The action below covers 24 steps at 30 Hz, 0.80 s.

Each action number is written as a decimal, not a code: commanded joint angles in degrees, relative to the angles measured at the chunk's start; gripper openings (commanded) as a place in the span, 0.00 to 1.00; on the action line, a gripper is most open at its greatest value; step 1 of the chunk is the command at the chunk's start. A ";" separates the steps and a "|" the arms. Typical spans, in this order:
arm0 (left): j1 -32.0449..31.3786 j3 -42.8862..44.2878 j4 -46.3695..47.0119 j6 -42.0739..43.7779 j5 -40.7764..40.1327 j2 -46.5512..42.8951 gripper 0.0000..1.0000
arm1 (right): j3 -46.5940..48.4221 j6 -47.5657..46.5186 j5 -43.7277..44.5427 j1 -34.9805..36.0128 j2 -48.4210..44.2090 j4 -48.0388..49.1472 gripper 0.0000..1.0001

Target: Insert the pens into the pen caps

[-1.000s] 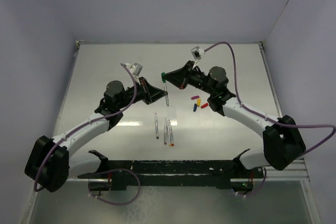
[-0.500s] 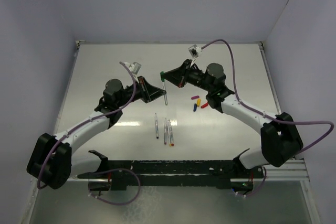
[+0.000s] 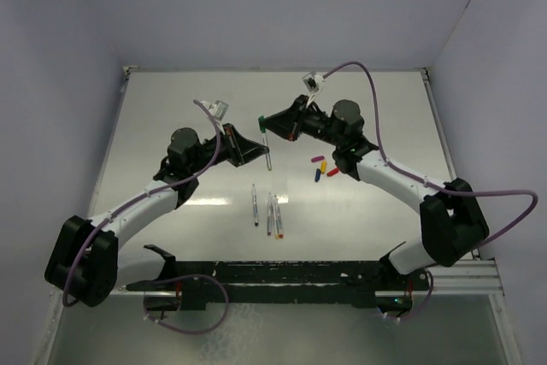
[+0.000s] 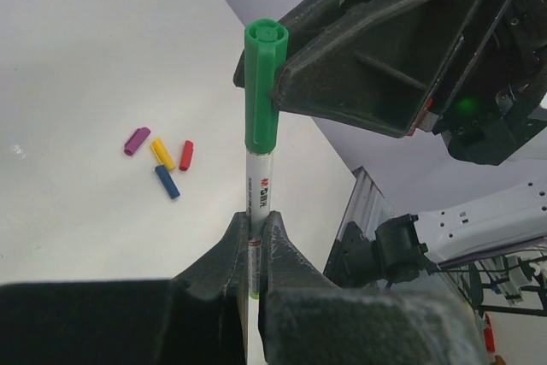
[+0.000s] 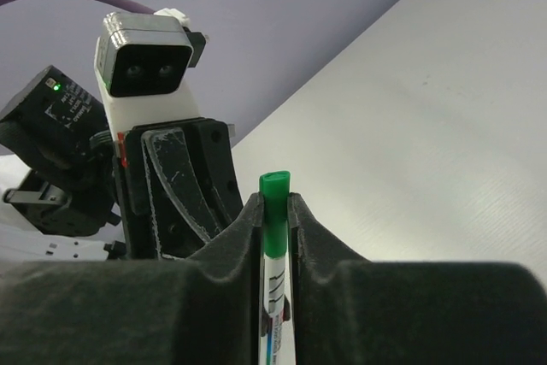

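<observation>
My left gripper (image 3: 266,154) is shut on a white-grey pen (image 3: 268,148) and holds it above the table; in the left wrist view the pen (image 4: 259,194) rises from between my fingers (image 4: 231,241). The green cap (image 4: 263,83) sits over the pen's top end. My right gripper (image 3: 268,125) is starting to open around that green cap (image 3: 264,123); in the right wrist view the cap (image 5: 274,184) is between the pads, the pen barrel (image 5: 272,292) below it. Magenta (image 3: 318,159), yellow (image 3: 323,167), blue (image 3: 317,175) and red (image 3: 332,172) caps lie loose.
Four more pens (image 3: 271,213) lie side by side on the table in front of the grippers. The loose caps also show in the left wrist view (image 4: 162,154). The table's back edge (image 3: 273,69) is beyond both grippers. The left wrist camera (image 5: 144,57) faces the right wrist.
Both grippers have shifted slightly left, carrying the pen and green cap along. The right wrist has moved a little toward the back left. The left grip is unchanged; the right gripper has begun to open.
</observation>
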 commanded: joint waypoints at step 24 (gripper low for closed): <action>3.00 6.37 -21.54 12.88 -19.23 3.79 0.00 | 14.87 -13.36 26.67 0.97 -4.57 -36.27 0.67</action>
